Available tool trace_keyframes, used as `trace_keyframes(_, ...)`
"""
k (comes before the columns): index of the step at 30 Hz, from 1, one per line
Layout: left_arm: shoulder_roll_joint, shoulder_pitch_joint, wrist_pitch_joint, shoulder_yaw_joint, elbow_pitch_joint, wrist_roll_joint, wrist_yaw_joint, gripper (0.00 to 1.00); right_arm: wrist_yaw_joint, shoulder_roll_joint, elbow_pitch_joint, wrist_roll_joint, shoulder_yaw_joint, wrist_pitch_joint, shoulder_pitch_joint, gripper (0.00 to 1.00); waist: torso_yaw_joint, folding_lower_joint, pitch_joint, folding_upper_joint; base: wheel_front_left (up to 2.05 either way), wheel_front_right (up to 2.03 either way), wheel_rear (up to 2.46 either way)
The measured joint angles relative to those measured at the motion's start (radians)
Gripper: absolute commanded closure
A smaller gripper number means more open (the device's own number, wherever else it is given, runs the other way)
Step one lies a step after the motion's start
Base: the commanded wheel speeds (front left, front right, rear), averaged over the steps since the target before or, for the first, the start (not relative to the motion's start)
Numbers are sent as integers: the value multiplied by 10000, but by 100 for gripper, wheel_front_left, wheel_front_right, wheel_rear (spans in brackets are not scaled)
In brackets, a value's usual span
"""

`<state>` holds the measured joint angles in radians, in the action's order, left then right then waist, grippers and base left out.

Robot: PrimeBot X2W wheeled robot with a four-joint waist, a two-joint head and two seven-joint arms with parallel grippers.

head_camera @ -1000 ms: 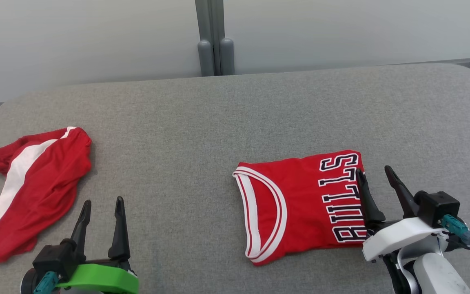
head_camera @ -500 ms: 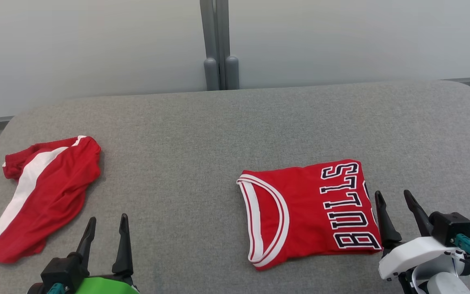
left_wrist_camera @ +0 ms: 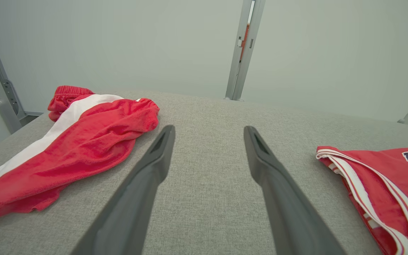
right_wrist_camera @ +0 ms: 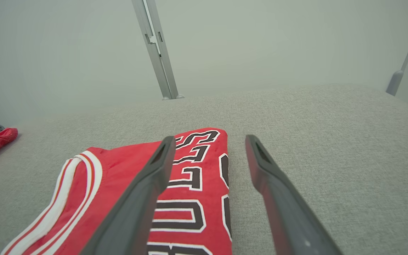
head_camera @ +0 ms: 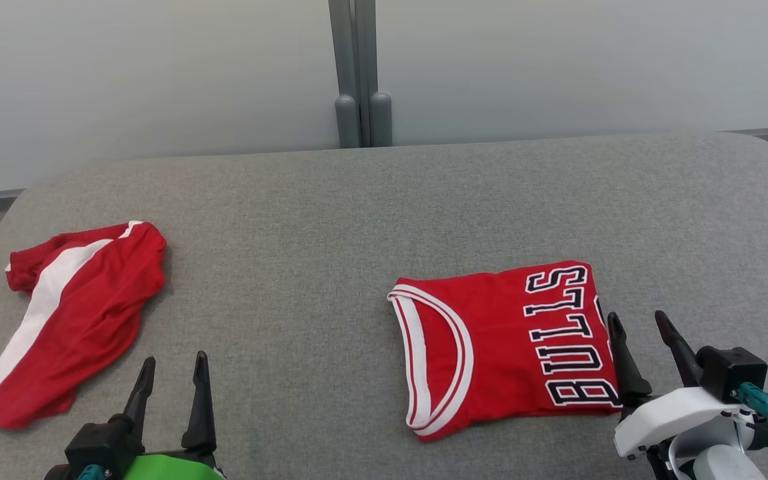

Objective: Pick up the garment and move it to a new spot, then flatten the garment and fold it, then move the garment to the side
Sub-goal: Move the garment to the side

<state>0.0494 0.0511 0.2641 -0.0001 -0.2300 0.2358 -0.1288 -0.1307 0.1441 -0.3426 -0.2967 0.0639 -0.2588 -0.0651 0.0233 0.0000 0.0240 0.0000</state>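
I am watching the folded red Bulls jersey [head_camera: 504,347], which is lying flat on the right part of the grey fabric-covered table [head_camera: 331,220], its white-trimmed neckline facing the middle of the table and its black-and-white lettering running along the right edge. The right gripper [head_camera: 635,315] is hovering just beside that lettered edge with its two dark fingers spread wide and nothing between them. In the right wrist view this gripper [right_wrist_camera: 209,137] is pointing along the edge of the jersey [right_wrist_camera: 197,166], its left finger crossing over the cloth and its right finger over bare grey fabric; I cannot tell whether either finger is touching down. The left gripper [head_camera: 175,358] is sitting low at the near left, jaws also standing wide and empty, and in the left wrist view [left_wrist_camera: 209,128] its fingers are framing bare table. A crumpled pair of red shorts with a white stripe [head_camera: 71,320] is lying at the far left, well apart from the jersey. A grey metal post [head_camera: 363,73] is rising behind the table against pale wall panels.
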Motion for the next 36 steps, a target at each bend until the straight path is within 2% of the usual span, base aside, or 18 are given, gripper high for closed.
trace_keyframes(6,0,0,0,-8,17,0,0,0,0,-25,56,-75,23,153,-81,0,10,0,-100,0,0,0,0)
trace_keyframes(8,0,-2,0,-31,21,0,0,0,0,-4,79,-255,121,625,-275,0,16,0,-159,0,0,0,0)
trace_keyframes(12,-2,-27,0,-161,69,0,0,0,-6,54,-221,-732,-138,2439,-765,0,66,0,-329,0,0,0,0)
trace_keyframes(17,-2,-236,0,-387,67,12,0,0,-4,48,-616,-685,-554,4092,-1274,0,244,0,-664,0,0,0,0)
trace_keyframes(21,-2,-379,0,-523,52,71,0,0,0,-88,-991,-523,-727,4893,-1340,0,479,0,-921,0,0,0,0)
trace_keyframes(29,0,-623,0,-570,69,81,0,0,-2,-232,-1632,-96,-1049,5693,-1609,0,844,0,-1402,0,0,0,0)
trace_keyframes(30,0,-637,0,-566,82,81,0,0,-2,-219,-1668,-12,-970,5850,-1697,17,873,0,-1460,0,0,0,0)
trace_keyframes(31,0,-638,0,-554,98,82,0,0,-2,-165,-1664,84,-857,5937,-1761,86,892,0,-1515,0,0,0,0)
trace_keyframes(32,0,-643,0,-552,115,90,0,0,-2,-88,-1649,167,-761,5986,-1819,100,899,0,-1560,0,0,0,0)
trace_keyframes(36,0,-822,0,-577,242,113,0,0,-13,337,-1415,376,100,6311,-2176,100,816,0,-1748,0,0,0,0)
